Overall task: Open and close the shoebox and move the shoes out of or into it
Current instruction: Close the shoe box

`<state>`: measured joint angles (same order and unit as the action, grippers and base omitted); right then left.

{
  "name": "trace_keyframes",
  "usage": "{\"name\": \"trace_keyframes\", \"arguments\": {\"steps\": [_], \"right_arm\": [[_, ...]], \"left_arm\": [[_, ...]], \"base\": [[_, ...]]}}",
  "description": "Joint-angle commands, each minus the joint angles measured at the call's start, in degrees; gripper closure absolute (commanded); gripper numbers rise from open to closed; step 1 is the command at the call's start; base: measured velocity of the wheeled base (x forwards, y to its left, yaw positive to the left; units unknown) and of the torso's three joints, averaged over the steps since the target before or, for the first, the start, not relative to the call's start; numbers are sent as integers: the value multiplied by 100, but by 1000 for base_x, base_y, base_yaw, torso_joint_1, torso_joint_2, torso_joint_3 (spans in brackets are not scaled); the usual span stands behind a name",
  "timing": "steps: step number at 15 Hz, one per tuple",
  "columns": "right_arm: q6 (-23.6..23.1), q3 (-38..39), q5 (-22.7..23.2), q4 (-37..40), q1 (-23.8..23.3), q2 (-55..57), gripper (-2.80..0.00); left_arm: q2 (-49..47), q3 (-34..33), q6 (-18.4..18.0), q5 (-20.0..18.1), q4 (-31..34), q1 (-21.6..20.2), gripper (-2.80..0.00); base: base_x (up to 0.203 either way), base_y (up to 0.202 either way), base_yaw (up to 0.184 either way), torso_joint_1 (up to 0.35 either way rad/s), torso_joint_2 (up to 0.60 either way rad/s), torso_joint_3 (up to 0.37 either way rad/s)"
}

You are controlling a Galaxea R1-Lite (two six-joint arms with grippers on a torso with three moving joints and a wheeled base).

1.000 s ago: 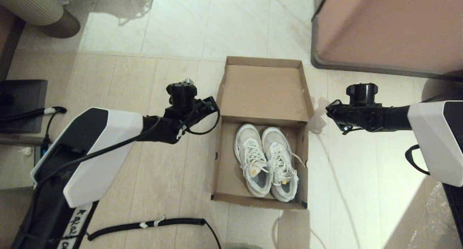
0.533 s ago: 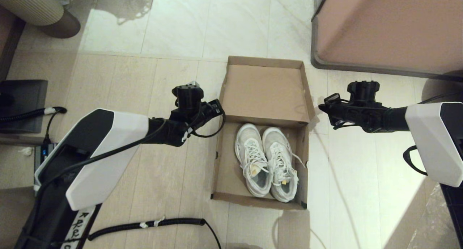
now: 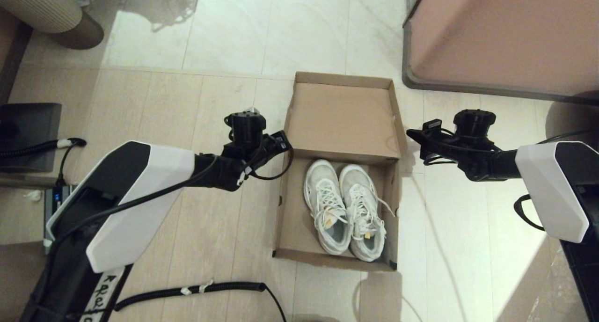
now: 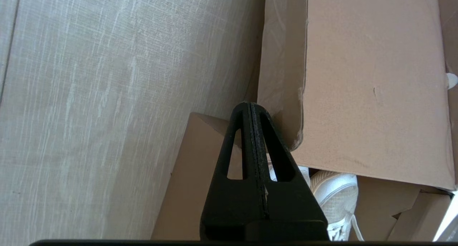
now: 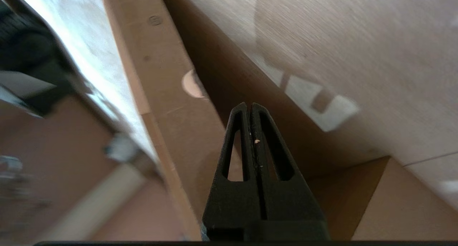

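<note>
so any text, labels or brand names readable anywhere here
White paper strip low on the robot's left arm: black handwriting, partly cut off by the picture's edge, not clear enough to quote.
Plain brown cardboard shoebox: no print or label in view.
White and light-grey lace-up sneakers: small yellowish marks on the insoles, too small to read.
Nothing else carries text.

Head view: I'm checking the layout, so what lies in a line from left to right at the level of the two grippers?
left gripper → shoebox, its lid open → right gripper. Both grippers are shut and empty, one at each side of the lid.
</note>
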<state>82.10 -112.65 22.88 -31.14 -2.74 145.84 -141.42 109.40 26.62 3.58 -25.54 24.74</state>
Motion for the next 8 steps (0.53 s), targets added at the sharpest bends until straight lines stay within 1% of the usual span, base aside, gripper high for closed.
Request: {"name": "trace_keyframes", "arguments": {"steps": [1, 3, 5, 8], "right_arm": [[603, -3, 184, -276, 2, 231, 0], [894, -2, 468, -673, 2, 380, 0], [948, -10, 793, -793, 21, 485, 0], [949, -11, 903, -797, 85, 557, 0]], "left_arm": [[14, -6, 18, 20, -12, 52, 0], [9, -6, 18, 20, 5, 92, 0], [9, -6, 18, 28, 5, 128, 0], [1, -7, 27, 159, 2, 179, 0]], "base": [[0, 0, 0, 0, 0, 0], [0, 0, 0, 0, 0, 0], [0, 0, 0, 0, 0, 0], [0, 0, 0, 0, 0, 0]]}}
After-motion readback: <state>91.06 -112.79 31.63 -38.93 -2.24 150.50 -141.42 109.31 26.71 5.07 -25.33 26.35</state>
